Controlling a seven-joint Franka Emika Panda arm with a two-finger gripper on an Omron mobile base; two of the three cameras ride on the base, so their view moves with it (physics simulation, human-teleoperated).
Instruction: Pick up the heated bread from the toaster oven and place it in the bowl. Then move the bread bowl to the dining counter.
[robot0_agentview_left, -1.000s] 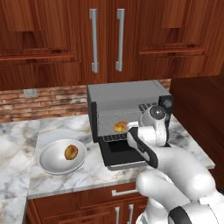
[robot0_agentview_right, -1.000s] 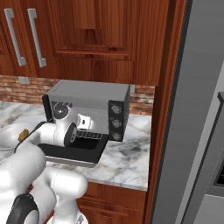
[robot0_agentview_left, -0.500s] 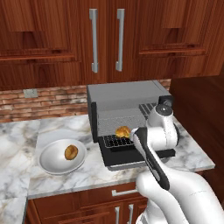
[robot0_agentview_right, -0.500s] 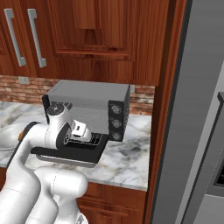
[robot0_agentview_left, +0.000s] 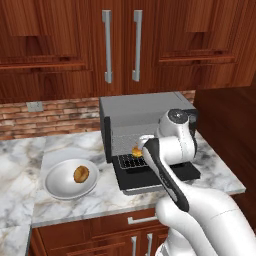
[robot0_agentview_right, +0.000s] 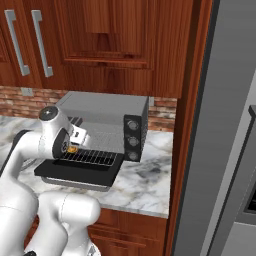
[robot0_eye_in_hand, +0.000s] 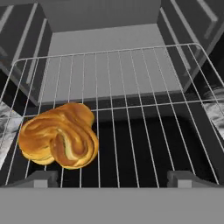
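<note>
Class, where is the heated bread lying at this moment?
The heated bread lies on the toaster oven's pulled-out wire rack, at its front left corner in the hand view, just ahead of the open end effector.

Even soft rendered light, sharp focus, faint shadows, no glare

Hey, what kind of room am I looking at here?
A home kitchen, most likely: a toaster oven stands open on a marble counter, a white bowl beside it, with wooden wall cabinets and a brick backsplash behind.
</note>
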